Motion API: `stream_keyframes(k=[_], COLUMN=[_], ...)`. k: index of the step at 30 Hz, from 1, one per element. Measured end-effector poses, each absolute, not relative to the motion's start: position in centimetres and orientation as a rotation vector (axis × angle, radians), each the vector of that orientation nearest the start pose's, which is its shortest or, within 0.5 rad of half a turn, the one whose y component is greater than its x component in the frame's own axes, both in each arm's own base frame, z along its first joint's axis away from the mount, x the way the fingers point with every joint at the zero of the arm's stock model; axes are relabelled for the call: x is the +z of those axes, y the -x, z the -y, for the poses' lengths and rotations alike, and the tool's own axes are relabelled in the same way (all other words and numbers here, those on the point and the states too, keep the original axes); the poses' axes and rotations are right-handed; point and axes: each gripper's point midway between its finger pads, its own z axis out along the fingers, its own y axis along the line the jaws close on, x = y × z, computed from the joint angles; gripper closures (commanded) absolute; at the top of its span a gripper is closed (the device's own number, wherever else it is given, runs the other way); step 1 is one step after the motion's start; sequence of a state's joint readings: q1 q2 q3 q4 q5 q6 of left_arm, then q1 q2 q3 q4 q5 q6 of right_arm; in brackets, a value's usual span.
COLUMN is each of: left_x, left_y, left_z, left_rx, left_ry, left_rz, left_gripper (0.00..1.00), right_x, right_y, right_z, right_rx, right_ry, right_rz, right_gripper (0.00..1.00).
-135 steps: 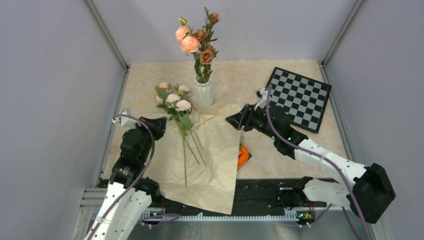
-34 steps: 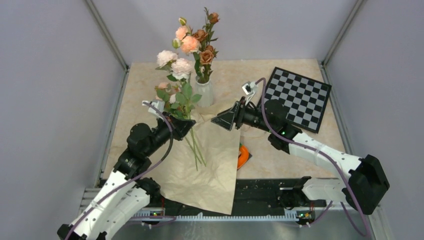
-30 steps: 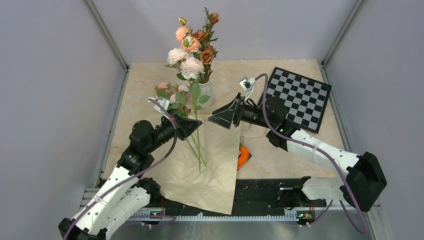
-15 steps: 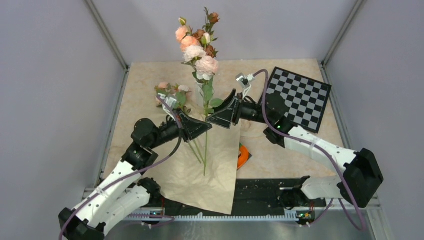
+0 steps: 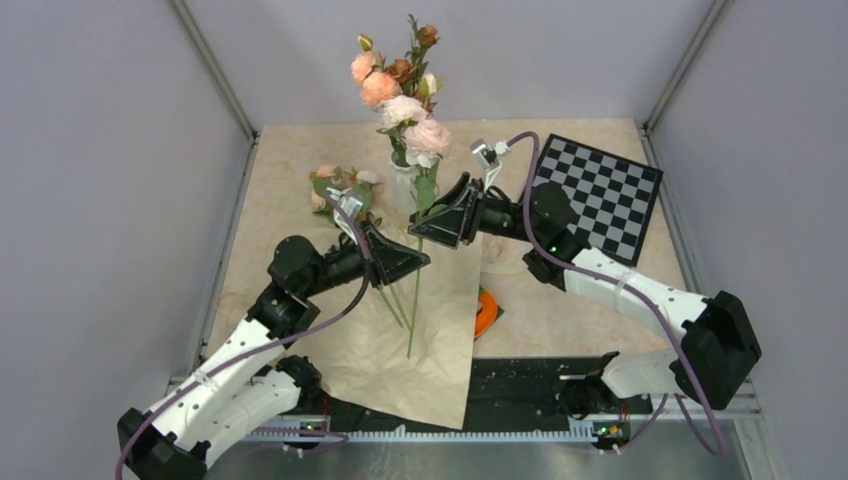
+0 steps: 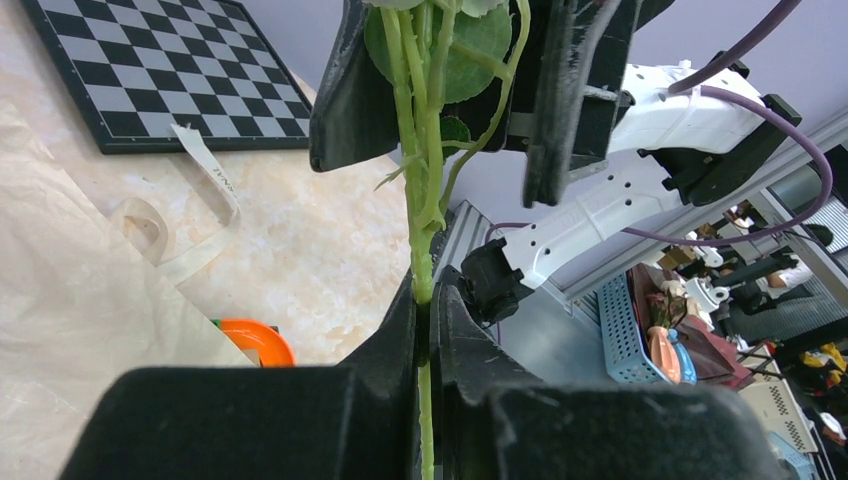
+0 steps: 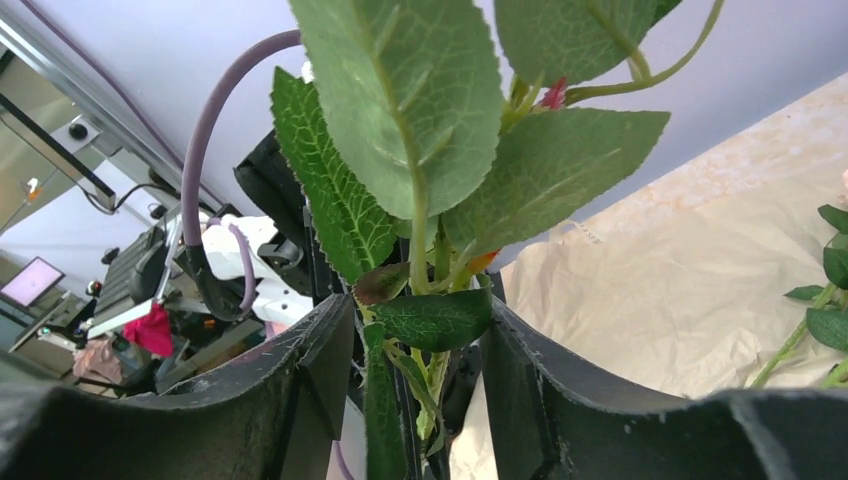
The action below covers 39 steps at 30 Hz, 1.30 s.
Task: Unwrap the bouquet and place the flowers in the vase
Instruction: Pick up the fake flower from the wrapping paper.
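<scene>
So the pink rose stem [image 5: 425, 135] is up in the air just in front of the vase [image 5: 402, 190], roughly upright. Its blooms sit level with the vase's top and its bare lower end hangs down over the paper. The left gripper [image 5: 415, 263] has it pinched tight low on the stalk, jaws closed right onto the green. The right gripper [image 5: 425, 235] is a bit higher up, nearer the vase. Its jaws are spread with the stalk and leaves between them, and there are gaps on both sides, so it's not gripping anything.

The vase itself has peach and rust roses [image 5: 385, 78] standing in it. A few more loose flowers [image 5: 338, 190] lie on the table to the vase's left. The kraft paper [image 5: 440, 340] is spread flat in front of the vase, with the cream ribbon [image 6: 140, 222] lying on the table just off its right edge. An orange ring [image 5: 487, 312] peeks out at the paper's right edge, and a checkerboard [image 5: 598, 195] lies off to the vase's right.
</scene>
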State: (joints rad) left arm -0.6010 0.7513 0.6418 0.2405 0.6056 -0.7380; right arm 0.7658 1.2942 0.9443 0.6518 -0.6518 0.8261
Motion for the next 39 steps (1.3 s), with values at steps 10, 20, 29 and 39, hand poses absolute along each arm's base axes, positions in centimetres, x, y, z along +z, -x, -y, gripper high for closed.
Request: stream_keyframes(k=[10, 20, 29, 39], left_x=[32.2, 32.1, 31.2, 32.0], left_y=[-16.2, -16.8, -18.1, -22.4], left_z=[26.1, 26.0, 25.5, 21.4], left_rx=[-1.487, -1.432, -1.342, -0.998], left_ry=[-0.454, -0.46, -0.412, -0.285], left_rz=[-1.597, -1.627, -1.671, -1.795], left_gripper=[1.0, 0.42, 0.01, 0.01], right_x=[36.7, 36.5, 35.5, 38.9], right_y=[-19.5, -19.8, -20.7, -23.6], right_z=[-37.0, -37.0, -36.4, -33.4], right_rx=[1.729, 1.717, 1.599, 1.24], right_ry=[0.6, 0.589, 0.57, 0.529], right_rz=[-1.454, -1.465, -1.514, -1.469], right_gripper=[0.85, 1.0, 1.0, 1.0])
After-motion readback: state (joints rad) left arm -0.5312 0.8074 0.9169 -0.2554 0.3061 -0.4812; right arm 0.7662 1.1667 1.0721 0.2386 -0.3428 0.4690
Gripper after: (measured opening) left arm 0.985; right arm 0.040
